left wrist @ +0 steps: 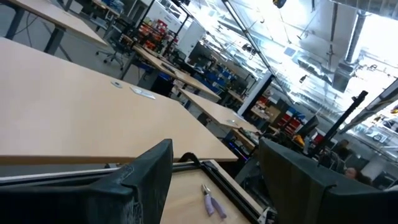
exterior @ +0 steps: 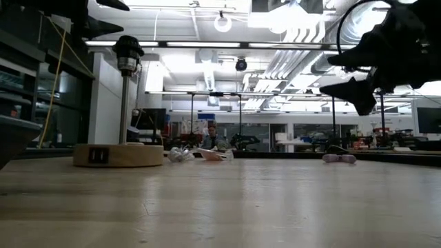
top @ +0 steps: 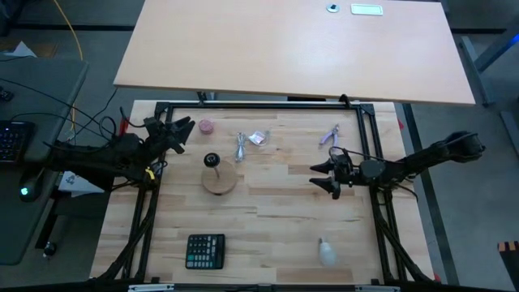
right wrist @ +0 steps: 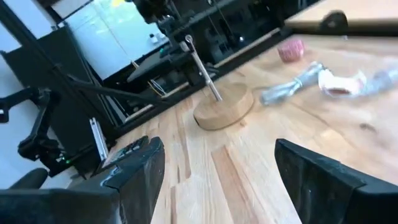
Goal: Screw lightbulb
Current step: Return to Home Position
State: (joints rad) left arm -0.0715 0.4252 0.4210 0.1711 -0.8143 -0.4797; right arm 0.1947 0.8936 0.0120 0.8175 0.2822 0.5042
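Both claws are spread and empty: the right claw point(top: 318, 177) hangs above the right half of the table point(top: 276, 215), the left claw point(top: 186, 136) over its back-left corner. The bulb point(top: 326, 253) lies on its side near the front edge, well apart from the lamp point(top: 219, 178), right of the calculator point(top: 205, 251).

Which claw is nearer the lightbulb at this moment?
Right. In the high view the right claw hangs open at mid-right, and the lightbulb lies straight down the picture from it. The left claw, also open, is at the upper left, much farther off.
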